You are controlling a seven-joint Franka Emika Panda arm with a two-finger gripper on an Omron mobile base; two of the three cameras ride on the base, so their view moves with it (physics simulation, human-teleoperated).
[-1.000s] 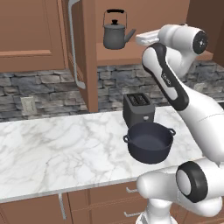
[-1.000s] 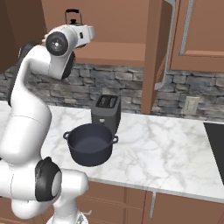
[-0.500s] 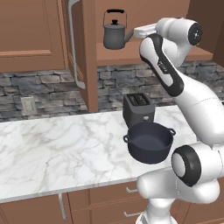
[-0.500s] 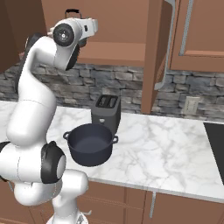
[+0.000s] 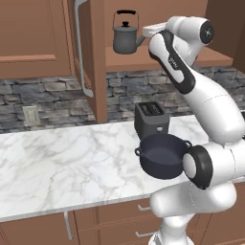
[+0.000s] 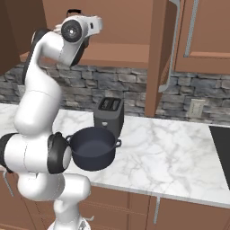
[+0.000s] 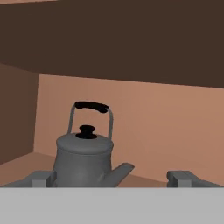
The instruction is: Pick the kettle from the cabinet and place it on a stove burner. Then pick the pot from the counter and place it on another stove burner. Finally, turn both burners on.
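Between spread fingertips of gripper (image 7: 111, 178): kettle (image 7: 85, 157), untouched, ahead.

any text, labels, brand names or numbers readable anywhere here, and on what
None can be read.
The kettle, pot, toaster and cabinet door carry no lettering.
A small dark mark on the arm's upper link is too blurred to read.

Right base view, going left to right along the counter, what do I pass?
Pot → toaster → wall outlet → edge of the black cooktop.
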